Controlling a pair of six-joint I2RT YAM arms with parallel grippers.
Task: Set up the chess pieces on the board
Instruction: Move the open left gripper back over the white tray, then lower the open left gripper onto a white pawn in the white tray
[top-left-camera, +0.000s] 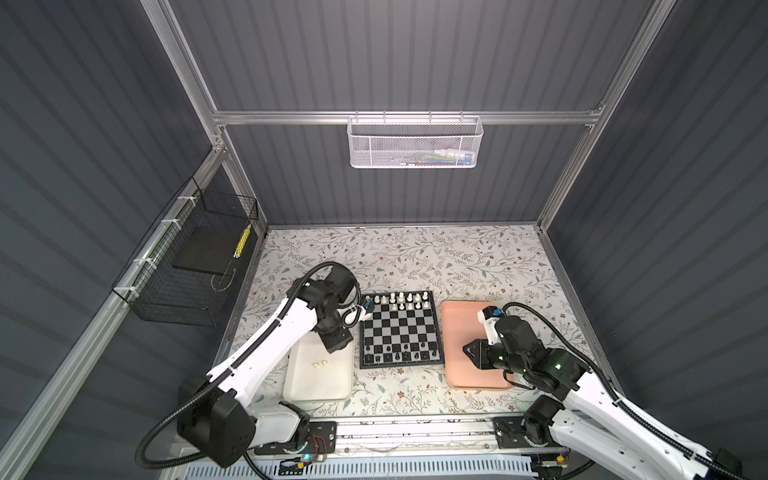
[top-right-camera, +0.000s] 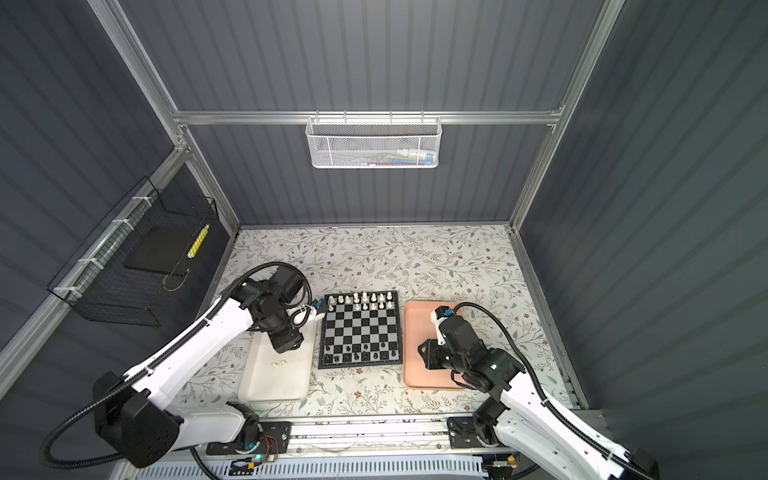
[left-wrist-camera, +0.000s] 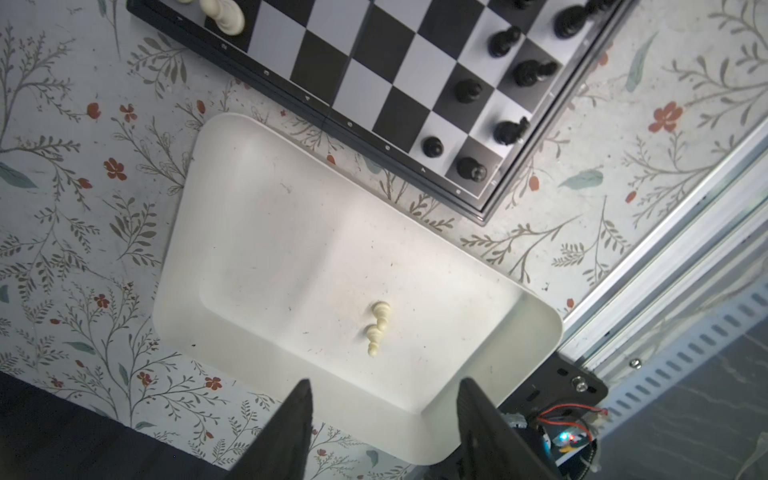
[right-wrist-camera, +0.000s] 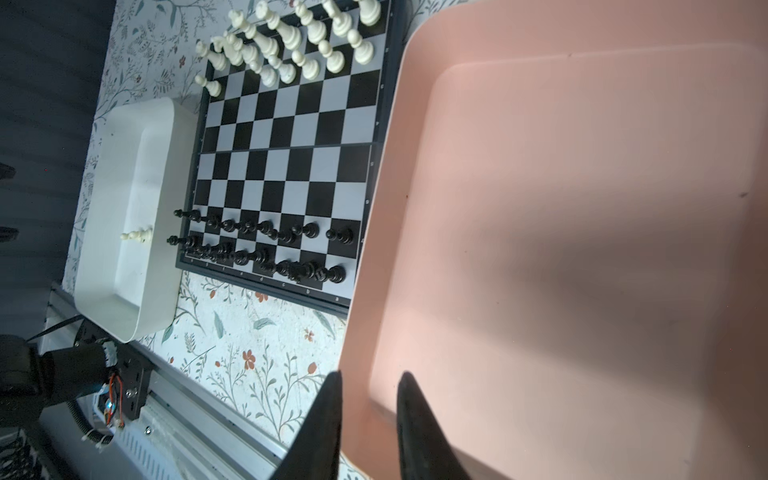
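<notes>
Open and empty, left gripper (left-wrist-camera: 384, 380) hangs over white tray (left-wrist-camera: 249, 216) holding two cream pieces (left-wrist-camera: 378, 328) — just beside board (top-left-camera: 400, 328), cream ranks (top-left-camera: 402, 301) and black ranks (top-left-camera: 399, 351) at opposite ends. Fingers narrowly parted, right gripper (right-wrist-camera: 372, 372) hovers over pink tray (right-wrist-camera: 582, 208).

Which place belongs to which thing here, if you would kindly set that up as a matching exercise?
Things:
1. black pieces
2. two loose cream-white pieces
3. pink tray
4. left gripper

Places:
A. lying in the white tray
B. right of the board in both top views
C. open, above the white tray
D. standing on the board's rows nearest the robot

Pairs: 1-D; 2-A; 3-B; 4-C
</notes>
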